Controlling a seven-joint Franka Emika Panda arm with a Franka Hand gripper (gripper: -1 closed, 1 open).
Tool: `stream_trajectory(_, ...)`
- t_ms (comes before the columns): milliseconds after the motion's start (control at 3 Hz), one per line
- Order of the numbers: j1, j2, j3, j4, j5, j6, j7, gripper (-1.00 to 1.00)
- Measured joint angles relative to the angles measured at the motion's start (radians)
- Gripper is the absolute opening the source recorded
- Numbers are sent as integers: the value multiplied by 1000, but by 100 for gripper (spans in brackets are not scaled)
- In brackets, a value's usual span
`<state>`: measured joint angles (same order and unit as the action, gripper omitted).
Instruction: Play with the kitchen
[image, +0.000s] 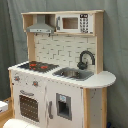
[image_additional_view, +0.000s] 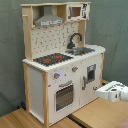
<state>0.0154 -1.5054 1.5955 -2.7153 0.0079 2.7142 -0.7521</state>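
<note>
Because the kitchen (image: 60, 75) looks big, stiff and heavy, only its handles and knobs invite gripping; the pincer (image_additional_view: 100, 93) state I cannot tell.

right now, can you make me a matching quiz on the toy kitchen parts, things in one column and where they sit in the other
Things:
1. hob
2. faucet
3. microwave
4. oven door

Places:
A. top shelf, beside the grey hood
B. front of the cabinet, below the knobs
C. countertop, beside the sink
D. standing behind the sink

Pairs: 1-C, 2-D, 3-A, 4-B
</note>
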Motion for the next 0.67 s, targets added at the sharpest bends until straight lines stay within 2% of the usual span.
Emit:
stream_trajectory(333, -33, -5, -65, -1, -6, 16, -67, 100)
stream_trajectory(667, -107, -4, -94, 10, -13, 85, -74, 100)
